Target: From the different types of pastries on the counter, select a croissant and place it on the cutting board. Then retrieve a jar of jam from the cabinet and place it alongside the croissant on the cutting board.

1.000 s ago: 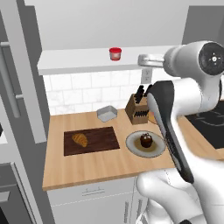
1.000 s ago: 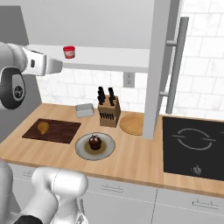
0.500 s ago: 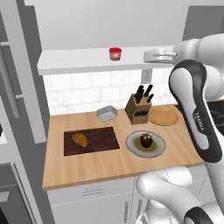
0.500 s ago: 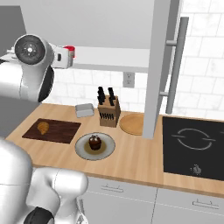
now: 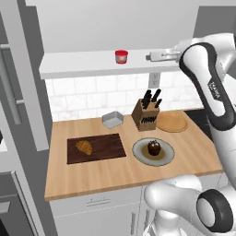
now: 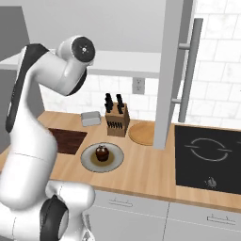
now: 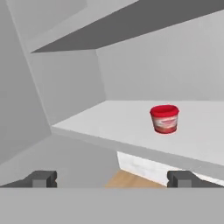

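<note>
Resting on the cutting board [image 5: 103, 148], the croissant [image 5: 84, 147]; jam jar [image 7: 164, 118] shelved

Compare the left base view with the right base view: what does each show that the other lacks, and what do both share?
Left base view: the jar of jam on the cabinet ledge, the croissant on the cutting board, and the gripper at ledge height.

Right base view: more of the black stovetop.

Both: the cupcake on the grey plate, the knife block, the round tan disc and the counter.
</note>
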{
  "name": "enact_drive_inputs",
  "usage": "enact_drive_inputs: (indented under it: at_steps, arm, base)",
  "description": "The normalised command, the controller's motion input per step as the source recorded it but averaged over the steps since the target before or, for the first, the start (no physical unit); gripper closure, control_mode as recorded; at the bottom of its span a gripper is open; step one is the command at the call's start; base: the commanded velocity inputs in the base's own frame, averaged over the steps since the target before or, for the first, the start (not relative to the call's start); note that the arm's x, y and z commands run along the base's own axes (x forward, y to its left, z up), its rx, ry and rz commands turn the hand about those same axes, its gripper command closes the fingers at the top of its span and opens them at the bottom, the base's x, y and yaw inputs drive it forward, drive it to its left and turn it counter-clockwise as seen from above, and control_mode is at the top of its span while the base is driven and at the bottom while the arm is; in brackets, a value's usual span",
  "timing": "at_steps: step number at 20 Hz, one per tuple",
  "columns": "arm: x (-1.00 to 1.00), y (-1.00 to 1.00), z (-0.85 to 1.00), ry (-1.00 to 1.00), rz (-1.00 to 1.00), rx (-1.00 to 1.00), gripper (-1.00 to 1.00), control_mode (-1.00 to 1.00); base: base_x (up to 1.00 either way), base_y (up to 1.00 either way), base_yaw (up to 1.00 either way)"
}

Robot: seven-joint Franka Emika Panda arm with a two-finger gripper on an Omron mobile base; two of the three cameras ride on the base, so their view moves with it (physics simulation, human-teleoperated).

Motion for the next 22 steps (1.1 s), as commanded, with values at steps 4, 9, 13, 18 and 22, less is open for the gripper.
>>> enact_drive_inputs:
  at_steps: [4, 9, 13, 18, 22]
  arm:
    - [0.63, 0.00, 0.07, 0.06, 0.11, -0.12, -1.00, -1.00]
    - [0.35, 0.07, -0.02, 0.05, 0.10, -0.16, -1.00, -1.00]
    - [0.35, 0.25, -0.01, -0.03, 0.10, -0.13, -1.00, -1.00]
    - [0.67, 0.07, -0.01, -0.08, 0.08, -0.03, -1.00, -1.00]
    - [0.47, 0.00, -0.04, -0.09, 0.06, -0.01, -1.00, -1.00]
  base:
    - [0.00, 0.00, 0.00]
    - [0.00, 0.00, 0.00]
    - [0.00, 0.00, 0.00]
    - [0.00, 0.00, 0.00]
    - [0.00, 0.00, 0.00]
